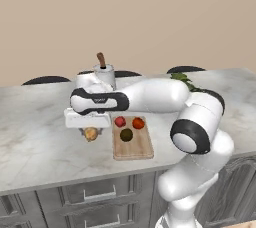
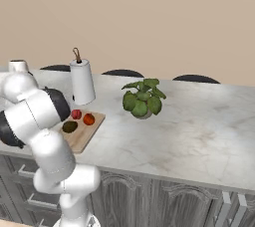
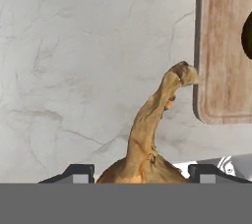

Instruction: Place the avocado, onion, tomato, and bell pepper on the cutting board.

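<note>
Hand view, end effector gripping onion

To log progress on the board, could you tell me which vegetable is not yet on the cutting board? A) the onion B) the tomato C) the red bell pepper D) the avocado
A: the onion sits between the fingers of the claw left of the cutting board, while the avocado, tomato and bell pepper lie on it.

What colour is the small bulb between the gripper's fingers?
Golden-tan onion with a pale stem tip, clearest in the hand view.
</note>
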Robot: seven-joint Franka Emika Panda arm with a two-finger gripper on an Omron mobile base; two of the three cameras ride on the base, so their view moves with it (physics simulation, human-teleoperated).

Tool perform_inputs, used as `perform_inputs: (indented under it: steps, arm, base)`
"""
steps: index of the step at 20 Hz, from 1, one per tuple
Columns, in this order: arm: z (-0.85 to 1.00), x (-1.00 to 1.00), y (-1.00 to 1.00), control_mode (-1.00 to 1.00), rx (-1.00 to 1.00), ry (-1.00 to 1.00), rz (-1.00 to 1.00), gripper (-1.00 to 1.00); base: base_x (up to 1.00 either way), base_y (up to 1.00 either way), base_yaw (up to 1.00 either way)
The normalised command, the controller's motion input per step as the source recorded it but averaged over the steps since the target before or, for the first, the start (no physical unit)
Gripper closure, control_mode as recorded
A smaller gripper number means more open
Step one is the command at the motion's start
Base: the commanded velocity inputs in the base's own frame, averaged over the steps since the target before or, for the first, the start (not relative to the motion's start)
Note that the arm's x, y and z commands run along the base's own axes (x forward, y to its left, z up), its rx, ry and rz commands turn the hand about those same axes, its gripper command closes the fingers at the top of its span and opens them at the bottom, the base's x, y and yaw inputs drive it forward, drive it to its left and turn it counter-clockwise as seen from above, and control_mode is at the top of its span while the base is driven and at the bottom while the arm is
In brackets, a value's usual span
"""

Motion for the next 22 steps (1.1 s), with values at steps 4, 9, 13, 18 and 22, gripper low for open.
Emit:
perform_inputs:
  steps: [4,9,13,18,22]
  arm:
    - [0.43,-0.38,-0.38,-1.0,0.03,-0.05,-0.01,1.0]
    - [0.39,-0.38,-0.32,-1.0,0.01,-0.01,0.0,1.0]
    - [0.32,-0.34,-0.33,-1.0,0.0,0.02,0.0,1.0]
    - [0.2,-0.14,-0.45,-1.0,0.0,0.0,0.0,1.0]
    - [0.02,0.0,-0.57,-1.0,0.0,0.0,0.0,1.0]
  base:
    - [0.0,0.0,0.0]
    - [0.0,0.0,0.0]
    - [0.0,0.0,0.0]
    - [0.0,0.0,0.0]
    - [0.0,0.0,0.0]
